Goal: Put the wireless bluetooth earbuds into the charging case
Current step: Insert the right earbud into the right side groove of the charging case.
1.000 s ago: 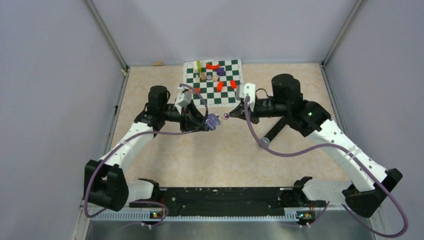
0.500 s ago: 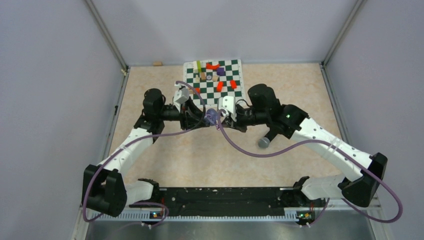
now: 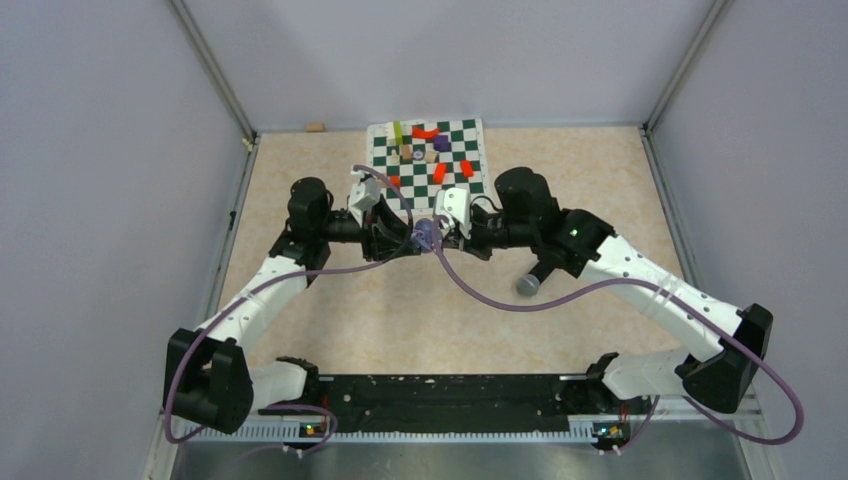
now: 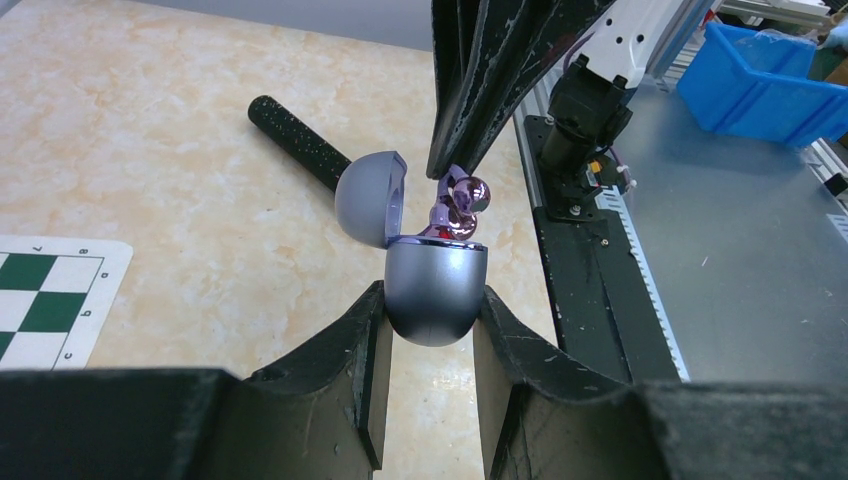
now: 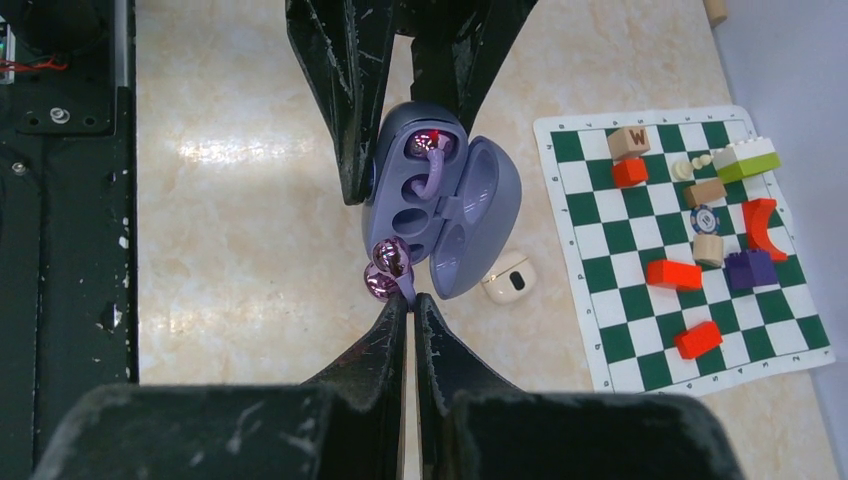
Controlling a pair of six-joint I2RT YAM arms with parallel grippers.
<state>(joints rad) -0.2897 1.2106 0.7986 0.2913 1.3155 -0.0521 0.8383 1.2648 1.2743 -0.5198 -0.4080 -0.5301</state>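
Your left gripper clamps the charging case, lid open, above the table. Your right gripper is pinched on an earbud, stem along 6–12, at the case rim. The empty well lies at 1 o'clock, and the second earbud is seated beyond. You have free room around.

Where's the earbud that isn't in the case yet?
In the right wrist view, the earbud is pinched in the right end effector, at the rim of the open case the left end effector holds.
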